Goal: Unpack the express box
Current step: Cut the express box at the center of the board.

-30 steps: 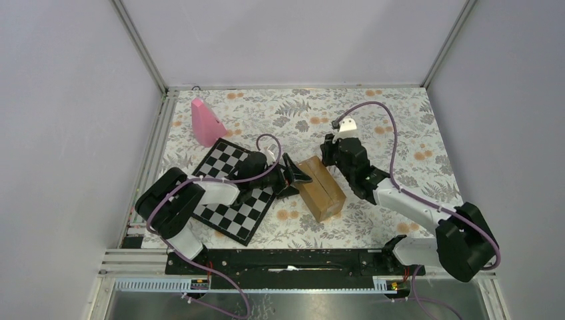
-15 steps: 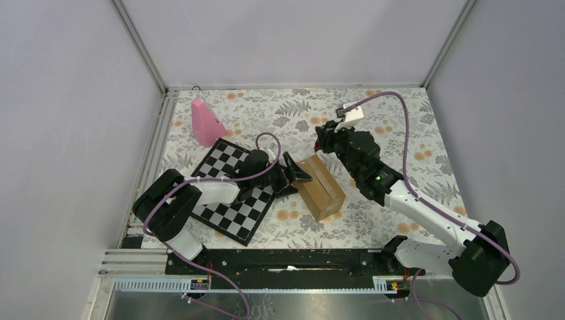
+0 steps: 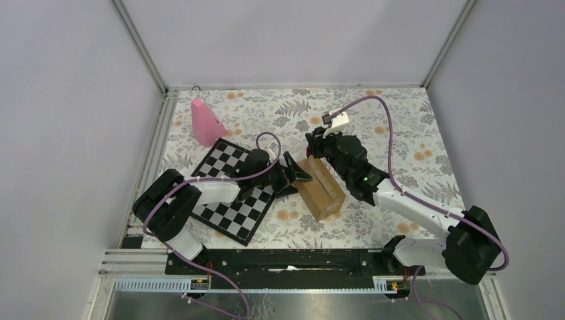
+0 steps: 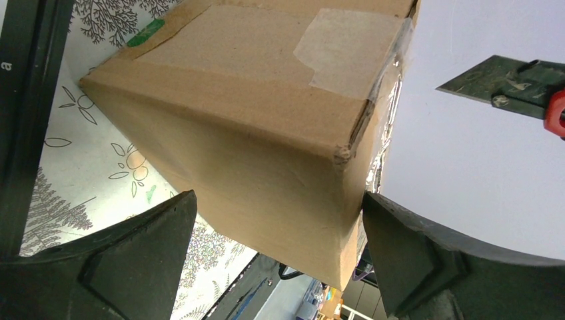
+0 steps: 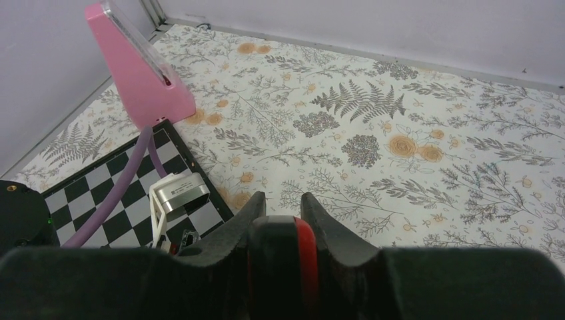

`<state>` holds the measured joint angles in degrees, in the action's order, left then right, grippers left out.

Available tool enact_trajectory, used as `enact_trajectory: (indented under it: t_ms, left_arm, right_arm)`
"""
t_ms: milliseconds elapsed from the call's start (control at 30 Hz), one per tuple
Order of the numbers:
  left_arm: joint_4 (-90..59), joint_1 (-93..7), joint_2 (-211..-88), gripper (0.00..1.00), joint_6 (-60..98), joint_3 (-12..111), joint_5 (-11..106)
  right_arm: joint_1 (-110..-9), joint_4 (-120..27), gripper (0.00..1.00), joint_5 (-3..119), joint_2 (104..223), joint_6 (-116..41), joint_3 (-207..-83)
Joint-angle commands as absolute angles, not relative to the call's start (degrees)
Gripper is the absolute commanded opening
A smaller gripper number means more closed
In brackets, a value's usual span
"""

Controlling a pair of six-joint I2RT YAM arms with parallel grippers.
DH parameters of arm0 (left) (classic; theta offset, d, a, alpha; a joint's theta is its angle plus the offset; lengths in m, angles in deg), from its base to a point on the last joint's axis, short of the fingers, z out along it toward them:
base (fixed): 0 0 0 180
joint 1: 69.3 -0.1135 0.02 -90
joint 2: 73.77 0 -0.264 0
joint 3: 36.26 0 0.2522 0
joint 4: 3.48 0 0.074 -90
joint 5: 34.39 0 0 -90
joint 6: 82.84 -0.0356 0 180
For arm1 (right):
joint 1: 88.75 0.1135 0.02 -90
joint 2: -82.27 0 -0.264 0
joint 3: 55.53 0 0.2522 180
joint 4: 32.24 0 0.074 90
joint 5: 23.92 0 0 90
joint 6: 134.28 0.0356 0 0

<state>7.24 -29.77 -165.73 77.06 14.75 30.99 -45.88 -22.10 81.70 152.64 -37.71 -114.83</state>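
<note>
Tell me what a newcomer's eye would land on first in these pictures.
First, the brown express box in the middle of the floral table, with the left gripper open on either side of one corner. Next, the box cutter held in the right gripper, close to the box's far end. Then the chessboard and pink cone at left.

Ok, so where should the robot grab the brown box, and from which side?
Probably across its narrow width, on the two flat side walls, coming from the chessboard side. The express box lies flat with that end facing the open left gripper, whose fingers straddle it.
</note>
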Motion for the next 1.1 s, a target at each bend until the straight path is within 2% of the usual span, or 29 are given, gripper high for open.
enact_trajectory:
  t_ms: [0, 1067]
  left_arm:
    - [-0.9, -30.1, -167.7, 0.99, 74.2, 14.6, 37.6]
    - [-0.7, -30.0, -167.7, 0.99, 74.4, 14.7, 37.5]
  right_arm:
    - [-45.3, -15.4, 0.00, 81.4, 152.7, -38.0, -114.2]
    - [-44.3, -12.7, 0.00, 84.2, 153.9, -37.8, -111.4]
